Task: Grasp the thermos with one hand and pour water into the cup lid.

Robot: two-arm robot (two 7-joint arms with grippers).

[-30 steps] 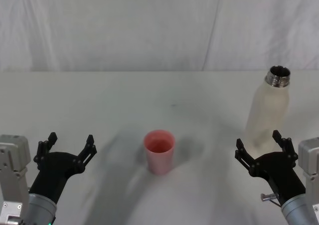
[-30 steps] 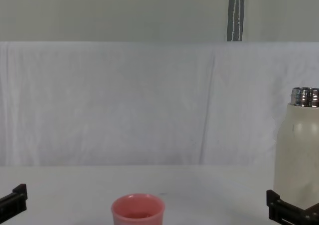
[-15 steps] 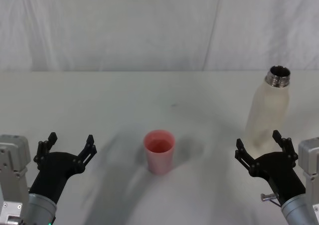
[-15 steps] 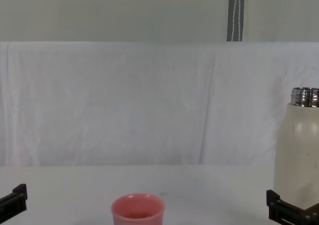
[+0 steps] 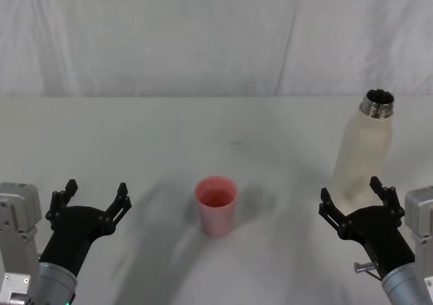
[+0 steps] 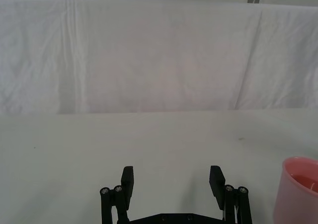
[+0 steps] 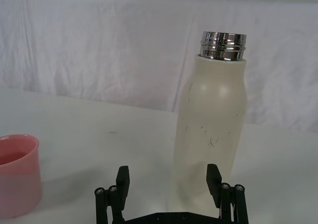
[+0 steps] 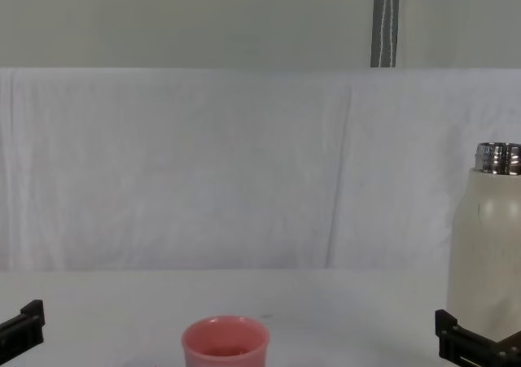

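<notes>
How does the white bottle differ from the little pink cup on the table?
The thermos is tall and cream-white with a shiny steel neck; the cup lid is short, pink and plastic-looking. The thermos narrows to a small mouth; the cup lid's mouth is wide. Both stand upright, open-topped, untouched.

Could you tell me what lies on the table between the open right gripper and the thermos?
Nothing: in the head view only bare white table separates the right gripper from the thermos, standing upright just beyond its open fingers.

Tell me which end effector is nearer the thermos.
Right. The right end effector sits open just in front of the thermos, not touching it. The left end effector is open far across the table, beyond the cup lid.
</notes>
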